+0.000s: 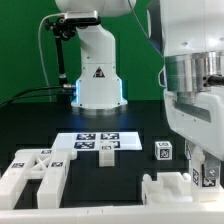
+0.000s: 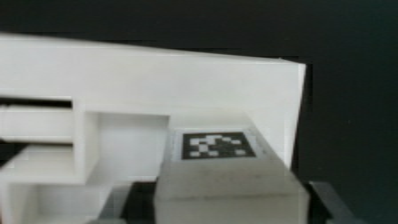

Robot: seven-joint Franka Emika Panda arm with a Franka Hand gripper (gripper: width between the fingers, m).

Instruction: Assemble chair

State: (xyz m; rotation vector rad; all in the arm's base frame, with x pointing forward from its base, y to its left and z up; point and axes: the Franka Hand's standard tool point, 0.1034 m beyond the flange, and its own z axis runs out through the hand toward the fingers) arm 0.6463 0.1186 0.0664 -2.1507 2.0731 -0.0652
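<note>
Currently, a matte-white tagged plastic chair block (image 2: pixel 217 178) appears clamped between the fingers (image 2: pixel 311 203); it should be held square to the flat white chair slab (image 2: pixel 160 80) while seated.

Obscured and cropped items, both views.
Chair parts (image 1: pixel 35 172) at the counter's near edge: cut by the picture's bottom. Slab part (image 1: pixel 160 190) at the near corner, exterior view's right: partly behind the gripper (image 1: pixel 204 176), jaw spacing unreadable. Tagged block (image 2: pixel 222 180): blurred in the wrist view.

black table (image 1: pixel 30 130) carries marker board (image 1: pixel 98 143), white chair parts (image 1: pixel 35 172), tagged cube (image 1: pixel 163 152).
</note>
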